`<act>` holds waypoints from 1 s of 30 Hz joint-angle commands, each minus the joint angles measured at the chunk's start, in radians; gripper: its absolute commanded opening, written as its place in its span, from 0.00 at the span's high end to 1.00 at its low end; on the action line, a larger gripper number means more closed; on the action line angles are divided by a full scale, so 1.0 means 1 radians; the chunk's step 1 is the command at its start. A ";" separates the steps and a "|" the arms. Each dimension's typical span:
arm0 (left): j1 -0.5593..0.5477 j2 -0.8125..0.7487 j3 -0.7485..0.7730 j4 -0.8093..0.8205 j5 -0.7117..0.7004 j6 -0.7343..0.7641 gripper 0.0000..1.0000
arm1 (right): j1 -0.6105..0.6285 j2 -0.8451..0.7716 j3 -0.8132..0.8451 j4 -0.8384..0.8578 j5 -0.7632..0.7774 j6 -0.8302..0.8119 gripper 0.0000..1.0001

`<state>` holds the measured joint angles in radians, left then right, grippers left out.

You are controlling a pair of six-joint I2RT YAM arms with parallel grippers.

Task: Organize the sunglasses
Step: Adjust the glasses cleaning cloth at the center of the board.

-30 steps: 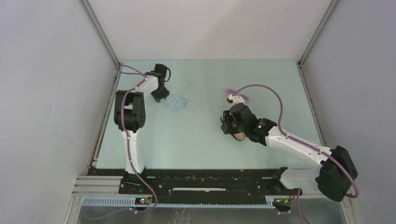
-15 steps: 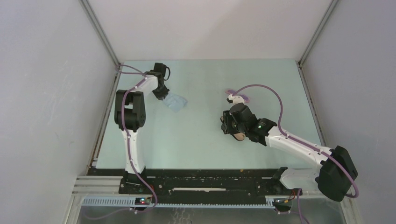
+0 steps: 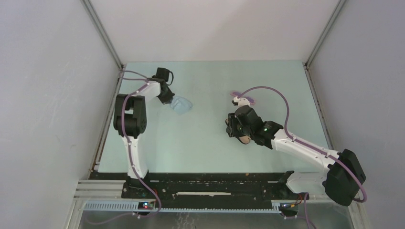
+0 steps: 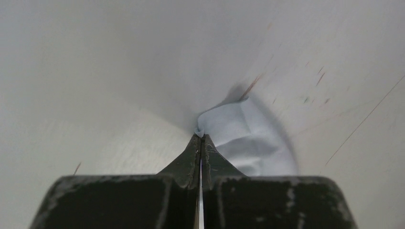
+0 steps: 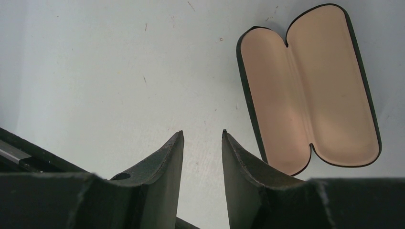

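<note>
A: On the table (image 3: 200, 148), far left: first entry?

B: Left gripper (image 4: 199, 138). Jaws were pressed together on a corner of the light blue cloth (image 4: 239, 131).

A: Second?

B: Right gripper (image 5: 203, 136). Jaws stood partly apart with nothing between them, beside the open black case (image 5: 310, 90), tan lining up.

A: Sunglasses?

B: Sunglasses (image 3: 242, 101). They lay on the table just beyond the right gripper, outside the case.
</note>
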<state>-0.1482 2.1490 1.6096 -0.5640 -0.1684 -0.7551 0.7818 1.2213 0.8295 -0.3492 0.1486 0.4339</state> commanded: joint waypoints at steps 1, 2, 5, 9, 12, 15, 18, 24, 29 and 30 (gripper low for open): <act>-0.044 -0.194 -0.182 0.080 0.020 -0.060 1.00 | 0.010 -0.017 0.037 0.014 -0.002 0.031 0.56; -0.058 -0.232 -0.222 0.086 0.015 -0.075 1.00 | 0.010 -0.014 0.037 0.021 -0.011 0.034 0.57; -0.106 -0.337 -0.384 0.133 0.021 -0.138 1.00 | 0.010 -0.003 0.037 0.043 -0.035 0.051 0.56; -0.202 -0.446 -0.547 0.187 0.015 -0.160 1.00 | 0.012 0.027 0.044 0.089 -0.041 0.077 0.55; -0.233 -0.528 -0.657 0.185 0.014 -0.187 1.00 | 0.018 0.077 0.073 0.121 -0.064 0.096 0.53; -0.234 -0.650 -0.755 0.180 0.019 -0.202 1.00 | 0.034 0.118 0.095 0.128 -0.070 0.101 0.53; -0.238 -0.774 -0.809 0.156 0.054 -0.211 1.00 | 0.044 0.139 0.095 0.136 -0.076 0.107 0.53; -0.288 -0.861 -0.770 0.116 0.066 -0.212 1.00 | 0.047 0.141 0.094 0.135 -0.079 0.127 0.53; -0.367 -0.747 -0.561 0.083 0.069 -0.115 1.00 | 0.033 0.066 0.061 0.123 -0.053 0.145 0.53; -0.382 -0.720 -0.516 0.065 0.068 -0.091 1.00 | 0.025 0.043 0.048 0.113 -0.044 0.147 0.52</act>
<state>-0.4747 1.3533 0.8921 -0.4793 -0.1154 -0.9298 0.8188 1.3594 0.8925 -0.2440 0.0704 0.5488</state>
